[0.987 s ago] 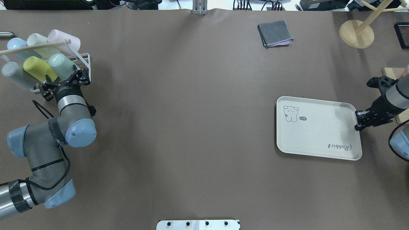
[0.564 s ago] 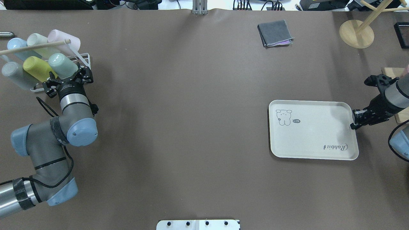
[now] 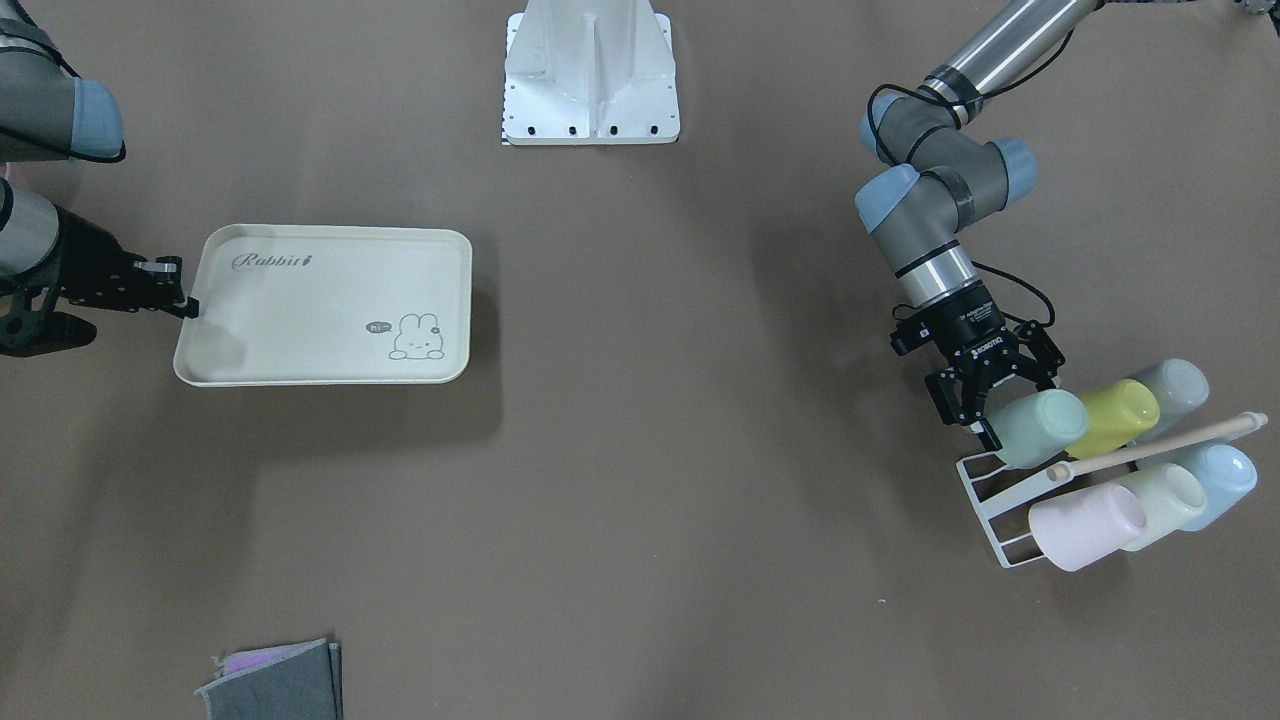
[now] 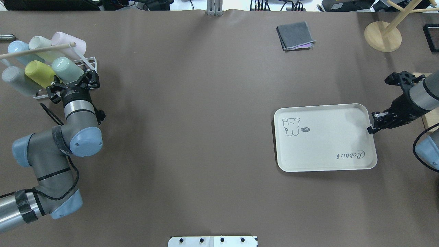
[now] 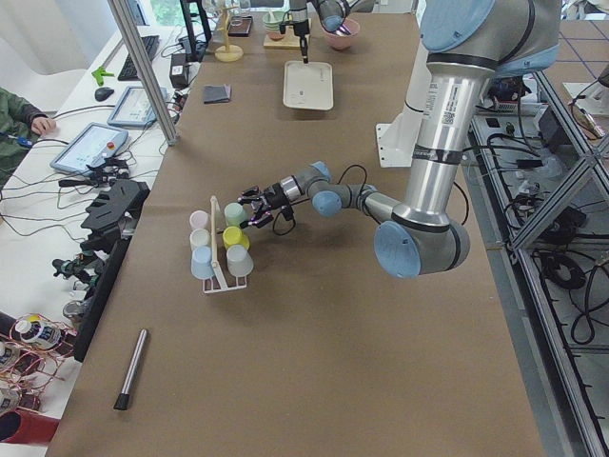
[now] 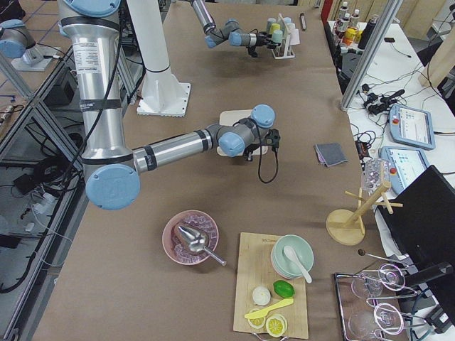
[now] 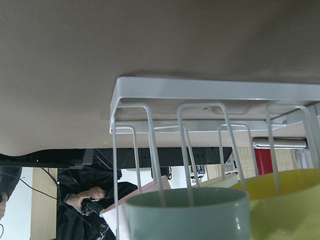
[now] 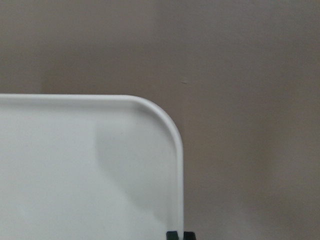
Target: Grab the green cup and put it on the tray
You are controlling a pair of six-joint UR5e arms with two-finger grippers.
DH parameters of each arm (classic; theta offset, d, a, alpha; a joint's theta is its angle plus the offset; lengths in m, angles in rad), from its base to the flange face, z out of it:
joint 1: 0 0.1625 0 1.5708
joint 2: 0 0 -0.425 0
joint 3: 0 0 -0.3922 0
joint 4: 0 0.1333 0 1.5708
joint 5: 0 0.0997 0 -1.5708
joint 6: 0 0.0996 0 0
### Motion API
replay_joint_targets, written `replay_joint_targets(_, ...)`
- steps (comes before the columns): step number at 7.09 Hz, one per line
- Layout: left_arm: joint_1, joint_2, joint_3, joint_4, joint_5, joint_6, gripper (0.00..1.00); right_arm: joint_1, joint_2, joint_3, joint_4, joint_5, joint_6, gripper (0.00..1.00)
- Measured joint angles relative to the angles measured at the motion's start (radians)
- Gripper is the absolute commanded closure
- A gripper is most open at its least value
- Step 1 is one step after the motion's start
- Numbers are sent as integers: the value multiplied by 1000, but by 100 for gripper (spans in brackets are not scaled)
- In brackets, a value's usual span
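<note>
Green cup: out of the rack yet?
No, in the rack: green cup sits tilted on its prongs, left gripper open at it.

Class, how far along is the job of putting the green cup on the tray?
Nothing is finished: the green cup sits on the rack. In hand: the left hand is open at its near end; the right hand pinches the tray edge. Left: grasp, carry, place.

Left arm (image 4: 61,144): matte grey joint housings, brushed-silver tube sections, black tape bands on the lower tube.
Joint caps (image 4: 85,141): round, pale blue.
Cable (image 4: 50,113): thin, black, looped beside the left arm's wrist.
Left gripper (image 3: 1012,395): black, two linked fingers, small white lettering.
Right arm (image 4: 423,94): silver wrist section, black right gripper (image 4: 370,128).
Base (image 3: 592,75): white metal, dark bolts.
</note>
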Motion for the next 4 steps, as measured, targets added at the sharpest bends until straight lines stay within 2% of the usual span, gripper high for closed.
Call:
replay_joint_targets(2,0,-1,27,-30,14,9,1,-63,195,-41,-84,0,92,100)
replay_joint_targets(4,1,-1,52,-58,17,11,1,-125,337,-150,-87,-21,142,100)
